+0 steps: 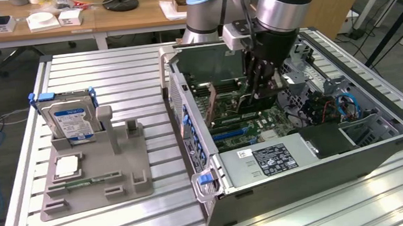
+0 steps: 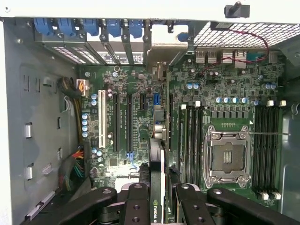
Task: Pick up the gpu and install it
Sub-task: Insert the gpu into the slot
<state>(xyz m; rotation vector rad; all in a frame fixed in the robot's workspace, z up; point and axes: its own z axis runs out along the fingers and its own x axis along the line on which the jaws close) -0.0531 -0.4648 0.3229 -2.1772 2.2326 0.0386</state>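
In the wrist view the end effector (image 2: 158, 199) was clamped on the gpu (image 2: 158, 140), its fingers (image 2: 136, 201) pressing either side of the card's edge. The card stood on edge over the motherboard (image 2: 225, 93), among the expansion slots. Beyond, the exterior view showed the open computer case (image 1: 316, 158) on the bench (image 1: 115, 71), a hard drive (image 1: 72, 118) on a grey holder (image 1: 121, 170) beside it

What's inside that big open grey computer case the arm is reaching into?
Inside the open grey computer case: a green motherboard with an empty silver processor socket, and the thin dark gpu card held on edge by the black gripper. The card covers the slot under it.
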